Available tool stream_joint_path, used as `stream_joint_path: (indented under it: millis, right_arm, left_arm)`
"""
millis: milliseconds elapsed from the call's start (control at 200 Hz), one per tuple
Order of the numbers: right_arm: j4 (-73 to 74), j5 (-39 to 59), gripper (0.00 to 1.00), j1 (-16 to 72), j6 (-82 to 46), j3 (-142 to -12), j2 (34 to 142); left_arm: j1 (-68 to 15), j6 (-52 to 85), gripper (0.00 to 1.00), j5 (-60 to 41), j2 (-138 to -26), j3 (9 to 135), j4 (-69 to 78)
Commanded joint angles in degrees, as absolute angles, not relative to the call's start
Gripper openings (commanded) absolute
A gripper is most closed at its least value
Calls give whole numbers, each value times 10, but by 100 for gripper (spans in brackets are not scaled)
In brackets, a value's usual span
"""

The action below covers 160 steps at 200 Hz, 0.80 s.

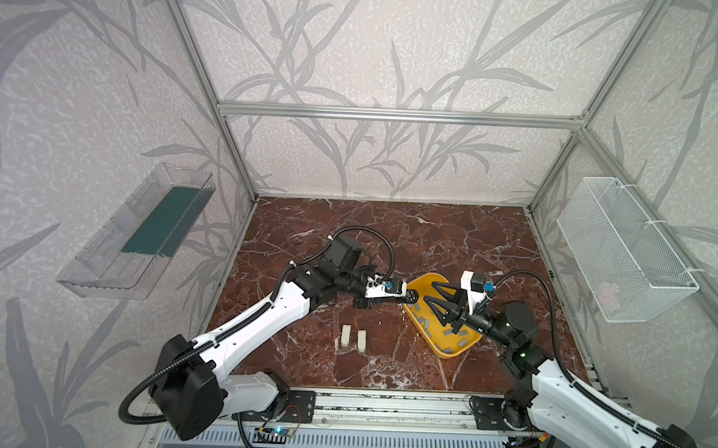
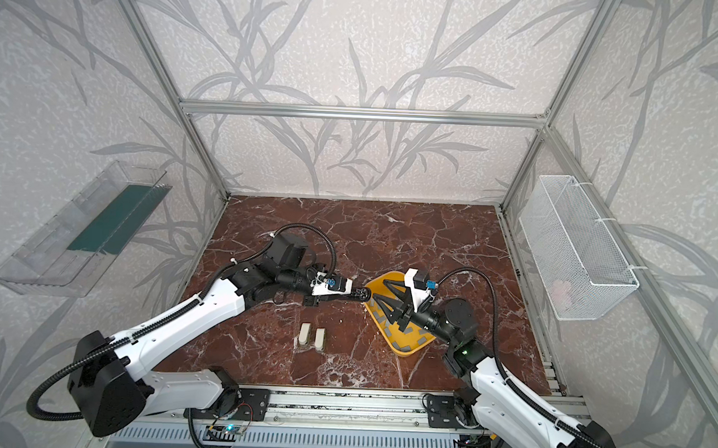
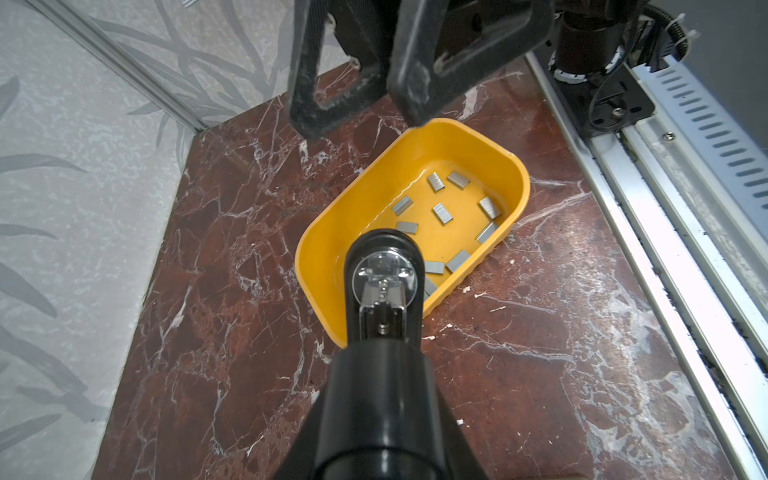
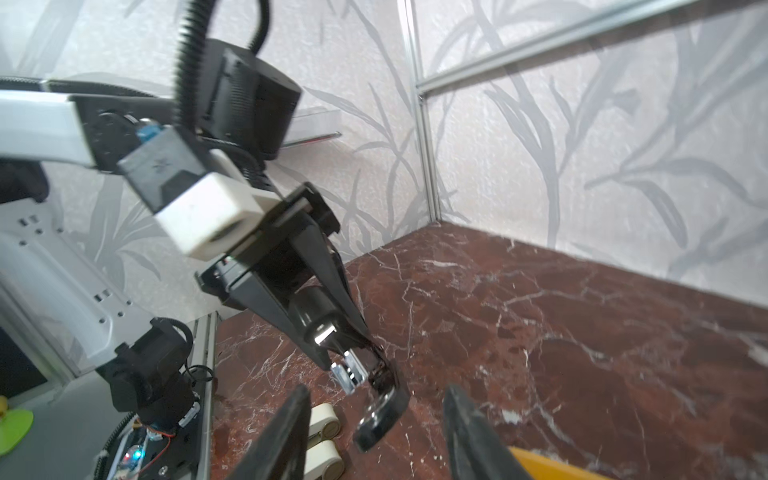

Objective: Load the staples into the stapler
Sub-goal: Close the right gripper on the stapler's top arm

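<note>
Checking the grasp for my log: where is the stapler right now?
In both top views the stapler is held in the left gripper, mid-table, its tip at the left rim of the yellow tray.

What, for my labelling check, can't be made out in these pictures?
- Stapler channel: end-on in the left wrist view, blurred in the right wrist view; loaded or not, unclear.
- Some staples in the yellow tray: hidden under the right gripper in both top views.
- Mesh basket contents: too small in both top views.
</note>
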<state>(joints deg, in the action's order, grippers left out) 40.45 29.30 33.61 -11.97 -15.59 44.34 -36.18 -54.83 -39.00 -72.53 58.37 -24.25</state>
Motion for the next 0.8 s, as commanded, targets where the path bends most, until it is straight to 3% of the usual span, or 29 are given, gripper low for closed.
stream_joint_path:
  millis: [0, 180, 795]
  right_arm:
    - [382, 325, 52, 364, -11, -176, 426]
    - [219, 263, 55, 427, 79, -241, 441]
    - [135, 251, 56, 449, 99, -309, 566]
  left_arm:
    - [-361, -583, 0, -433, -721, 611, -263]
    - [-370, -602, 0, -426, -724, 609, -277]
    - [-387, -619, 0, -425, -731, 616, -307]
